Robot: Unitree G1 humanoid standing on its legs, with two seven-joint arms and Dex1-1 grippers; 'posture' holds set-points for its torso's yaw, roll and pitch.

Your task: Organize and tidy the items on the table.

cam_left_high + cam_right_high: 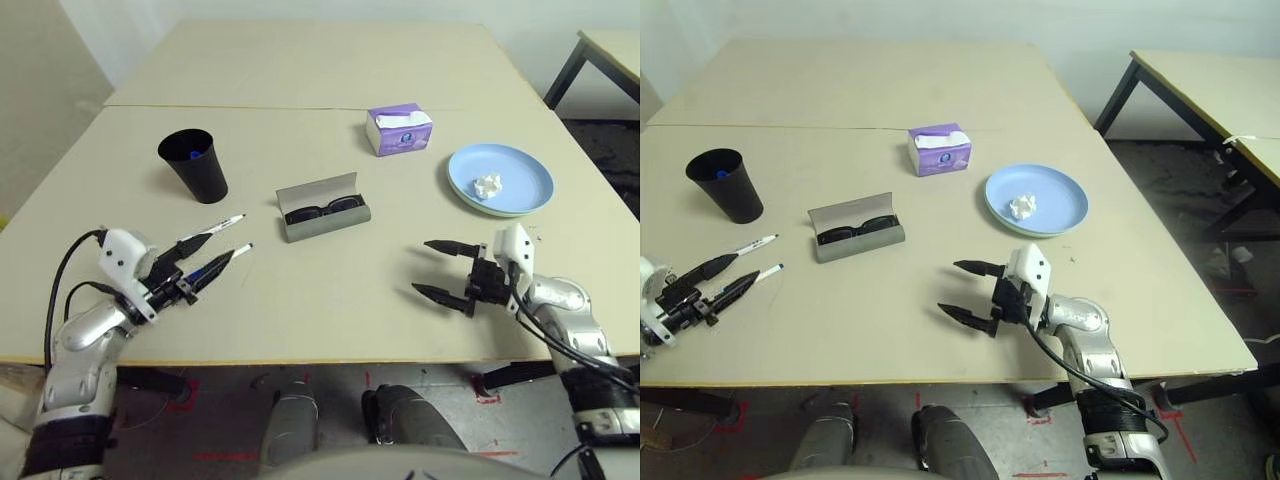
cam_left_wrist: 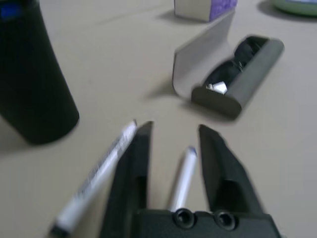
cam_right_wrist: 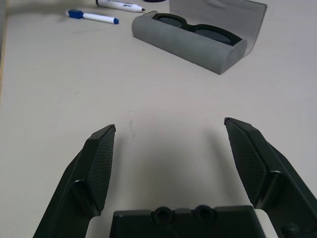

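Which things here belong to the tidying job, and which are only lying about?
Belong to the job:
- blue-tipped marker
- black-tipped marker
- black cup
- grey glasses case
- black sunglasses
- purple tissue box
- light-blue plate
- paper wad

Lying about:
- dark-legged side table

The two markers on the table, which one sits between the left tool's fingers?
The blue-tipped marker lies between the left tool's two fingers. The black-tipped marker lies just outside them, on the black cup's side.
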